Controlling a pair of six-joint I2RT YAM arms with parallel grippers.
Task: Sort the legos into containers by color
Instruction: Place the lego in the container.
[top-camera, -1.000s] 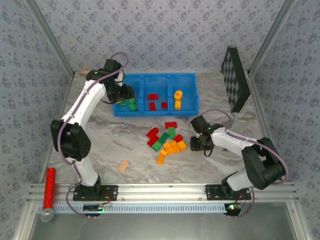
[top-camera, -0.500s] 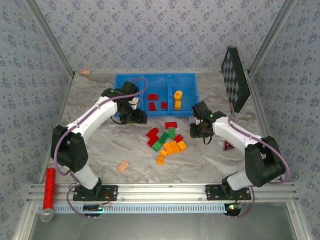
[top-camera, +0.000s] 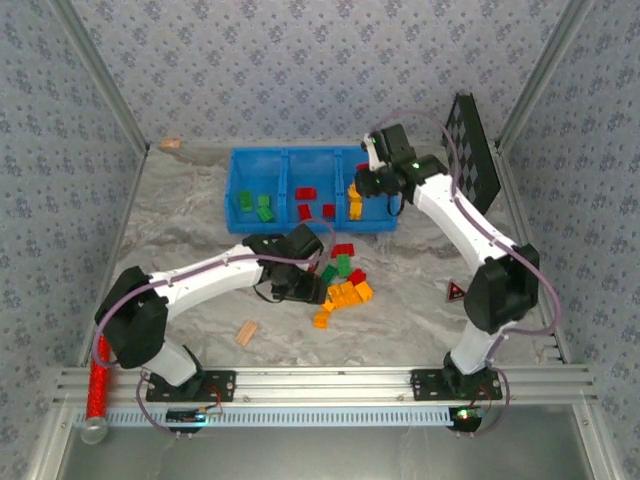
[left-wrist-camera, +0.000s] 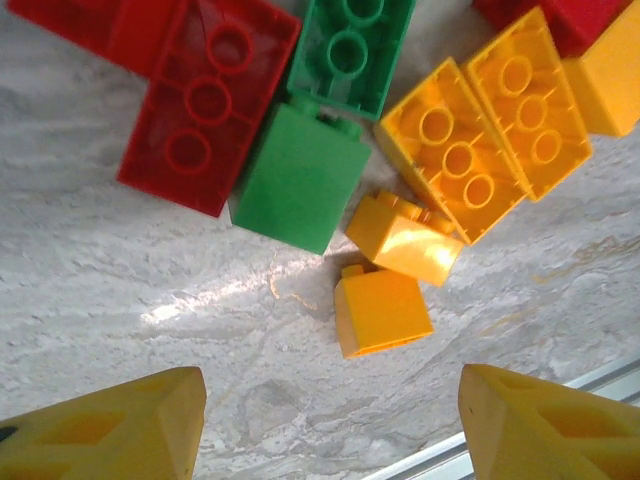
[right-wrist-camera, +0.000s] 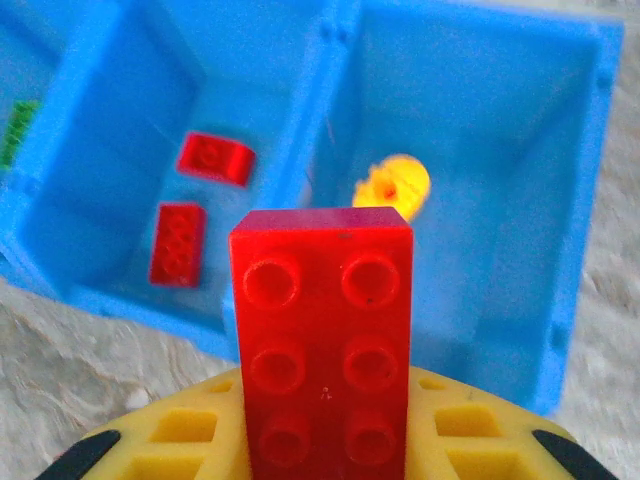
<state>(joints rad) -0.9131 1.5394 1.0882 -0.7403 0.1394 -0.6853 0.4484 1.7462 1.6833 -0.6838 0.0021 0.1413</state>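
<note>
The blue bin (top-camera: 268, 222) holds green bricks (top-camera: 252, 206) in its left compartment, red bricks (top-camera: 314, 201) in the middle and yellow ones (top-camera: 355, 200) on the right. Loose legos (top-camera: 340, 282) lie piled at mid-table. My left gripper (top-camera: 306, 287) hangs open (left-wrist-camera: 330, 440) just above the table at the pile's left edge, with a small yellow brick (left-wrist-camera: 383, 311) and a green brick (left-wrist-camera: 298, 180) ahead of its fingers (left-wrist-camera: 110, 430). My right gripper (top-camera: 372, 180) is shut on a red six-stud brick (right-wrist-camera: 322, 330) above the right (right-wrist-camera: 500, 150) compartment.
A tan wooden block (top-camera: 246, 333) lies near the front left. The red glittery cylinder (top-camera: 97, 375) rests by the left rail. A checkerboard panel (top-camera: 472, 155) leans at the back right. A small warning-triangle marker (top-camera: 456, 291) sits right of the pile.
My left arm left the bin's green compartment and swung down to the pile. My right arm rose from the table beside the pile to above the bin.
</note>
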